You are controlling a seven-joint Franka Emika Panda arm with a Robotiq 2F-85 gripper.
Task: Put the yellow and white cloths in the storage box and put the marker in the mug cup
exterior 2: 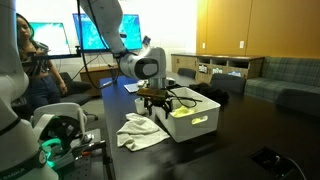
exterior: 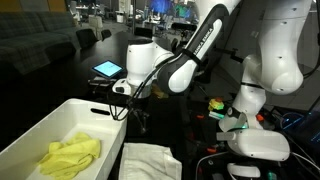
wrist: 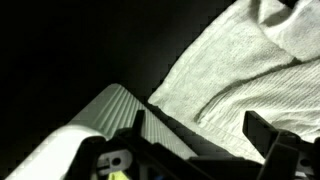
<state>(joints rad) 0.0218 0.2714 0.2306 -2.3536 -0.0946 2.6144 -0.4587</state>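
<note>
exterior views: mid-range, opposite sides of my arm [exterior: 205, 40] | both share storage box [exterior: 50, 125], white cloth [exterior 2: 140, 130] | wrist view: close over white cloth

Grey sofa [exterior 2: 290, 75], lit monitors [exterior 2: 50, 37], wooden wall [exterior 2: 235, 25]

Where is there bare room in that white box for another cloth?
The box is bare from the yellow cloth to the end wall near the open gripper. Outside it is crowded: the white cloth lies close beside the box.
</note>
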